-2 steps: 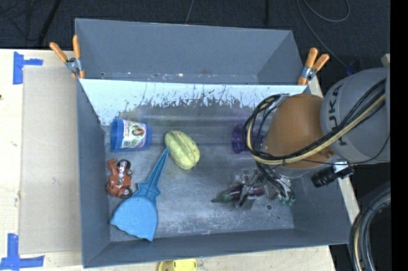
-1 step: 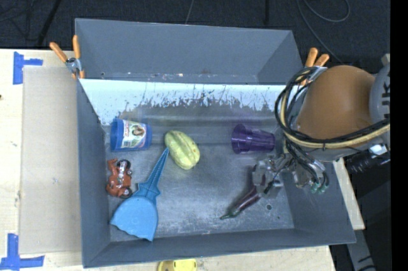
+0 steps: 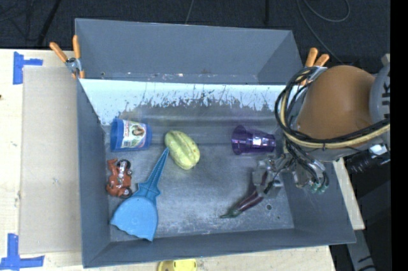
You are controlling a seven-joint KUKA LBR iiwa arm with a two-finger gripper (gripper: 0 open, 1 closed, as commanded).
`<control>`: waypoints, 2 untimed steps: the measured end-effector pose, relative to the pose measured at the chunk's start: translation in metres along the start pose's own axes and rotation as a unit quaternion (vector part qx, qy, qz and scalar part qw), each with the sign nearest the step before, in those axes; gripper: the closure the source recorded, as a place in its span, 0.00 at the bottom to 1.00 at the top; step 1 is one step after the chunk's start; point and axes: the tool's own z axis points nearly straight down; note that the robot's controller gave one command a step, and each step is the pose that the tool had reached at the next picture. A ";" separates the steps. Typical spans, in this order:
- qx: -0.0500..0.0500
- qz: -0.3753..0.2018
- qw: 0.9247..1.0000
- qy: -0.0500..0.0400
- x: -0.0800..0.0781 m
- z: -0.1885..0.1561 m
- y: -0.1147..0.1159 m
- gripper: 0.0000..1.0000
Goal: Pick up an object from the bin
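We see the gripper (image 3: 269, 178) low over the dark purple eggplant's (image 3: 246, 204) upper end. It's likely picked because it lies apart from the other things. We can't tell the grip state.

We saw a grey bin (image 3: 191, 65), its back wall streaked with white. In it lay a blue can (image 3: 129, 134) with a pale printed label, a yellow-green squash (image 3: 183, 148), a purple cup (image 3: 252, 140), a dark purple eggplant (image 3: 248, 203), a bright blue plastic shovel (image 3: 141, 206) and a red-orange toy figure (image 3: 119, 176). The arm's cover (image 3: 335, 104) was orange-brown.
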 end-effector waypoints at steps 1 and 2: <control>0.000 0.006 1.000 0.000 -0.009 0.015 -0.002 1.00; 0.000 0.015 1.000 0.000 -0.011 -0.009 -0.017 1.00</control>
